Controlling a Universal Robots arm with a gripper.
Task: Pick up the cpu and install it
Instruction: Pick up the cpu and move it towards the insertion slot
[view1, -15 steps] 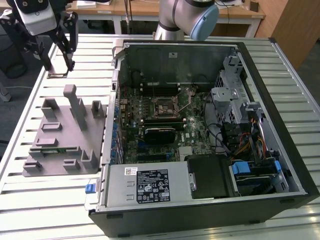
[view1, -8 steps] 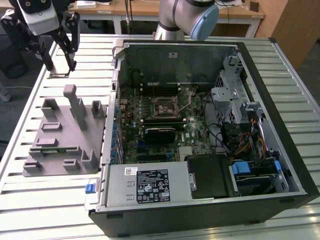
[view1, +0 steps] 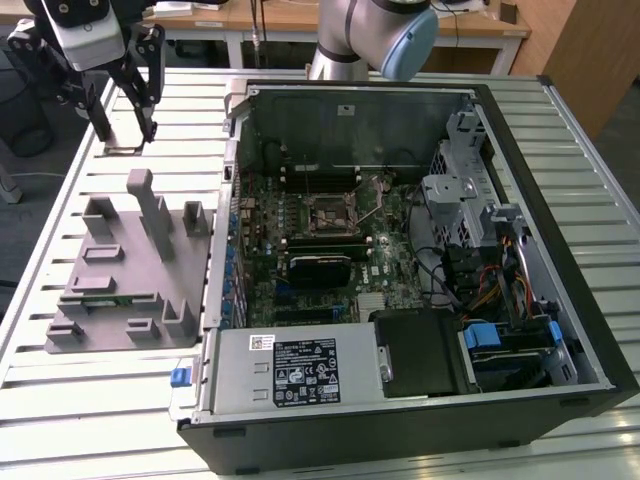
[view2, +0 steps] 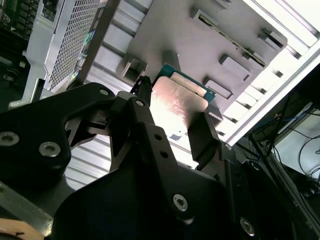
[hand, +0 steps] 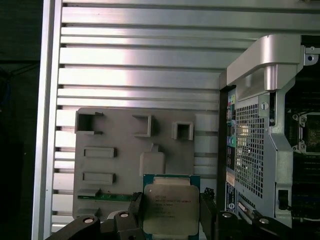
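Observation:
The cpu (hand: 169, 209), a flat square chip with a silvery metal top and a green rim, sits between the black fingers of my gripper (hand: 170, 212), which is shut on two of its opposite edges. The second wrist view shows the same hold, the cpu (view2: 177, 97) pinched in the gripper (view2: 175, 105). In the exterior view the gripper (view1: 125, 135) hangs above the table's far corner on that view's left, with the cpu (view1: 122, 149) seen edge-on as a thin plate between the fingers. The motherboard socket (view1: 328, 212) lies inside the open computer case (view1: 520, 200), well off toward that view's right.
A grey fixture plate (view1: 120, 290) with raised blocks lies on the slatted metal table (view1: 60, 400), below and in front of the gripper. The case's rear wall (hand: 250, 145) stands between the plate and the motherboard. The arm's base (view1: 345, 40) rises behind the case.

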